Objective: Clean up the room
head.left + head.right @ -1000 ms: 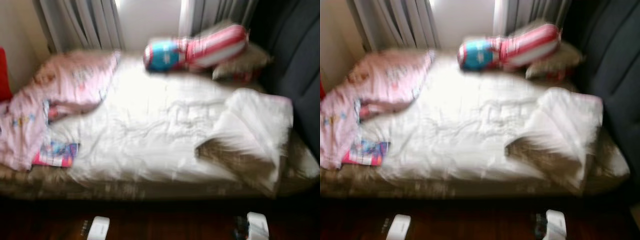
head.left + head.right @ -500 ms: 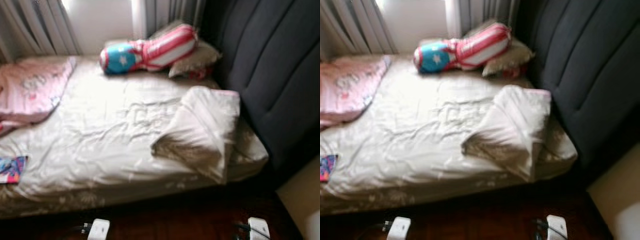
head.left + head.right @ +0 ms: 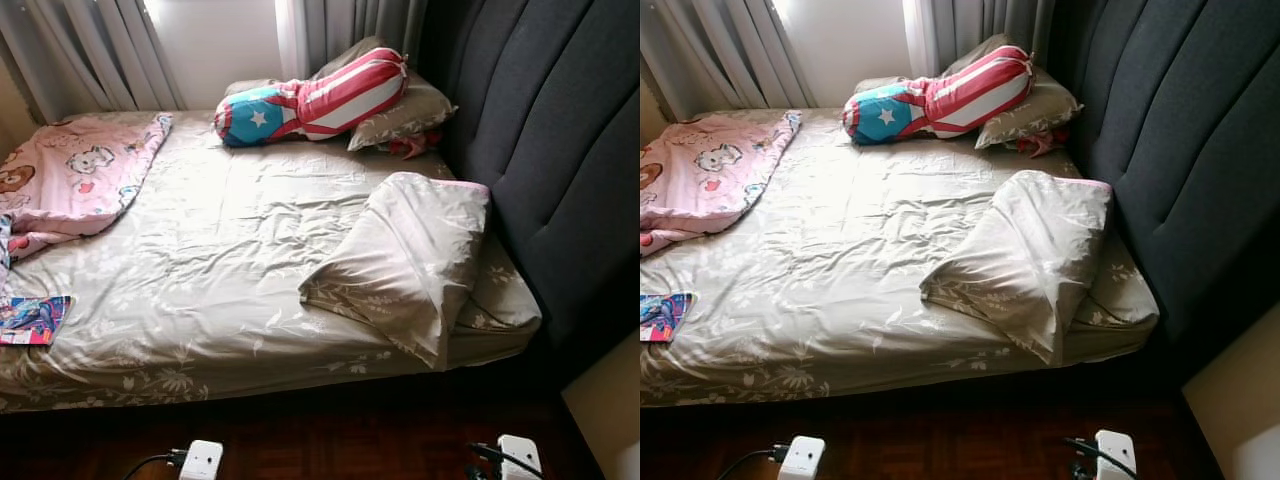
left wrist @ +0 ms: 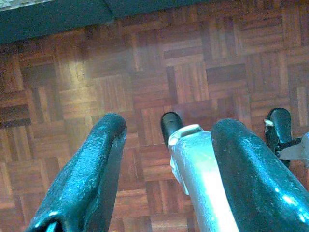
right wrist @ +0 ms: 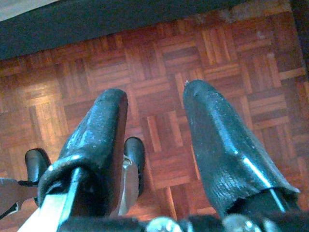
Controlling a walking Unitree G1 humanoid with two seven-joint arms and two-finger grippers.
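The tidying looks barely begun. On the bed (image 3: 200, 290), a floral pillow (image 3: 410, 260) lies askew at the right, a pink blanket (image 3: 80, 180) is bunched far left, and a picture book (image 3: 30, 320) sits at the near-left edge. The left gripper (image 4: 164, 159) and right gripper (image 5: 154, 140) hang over the parquet floor (image 4: 145, 72), fingers apart and empty.

We can read no words, brands or numbers in these pictures. The nearest thing to a sign is a white star on the blue end of the bolster (image 3: 310, 100). The booklet (image 3: 32, 320) at the edge of the bed (image 3: 200, 290) has a colourful cover that perhaps carries print, but it is too small for us to read.
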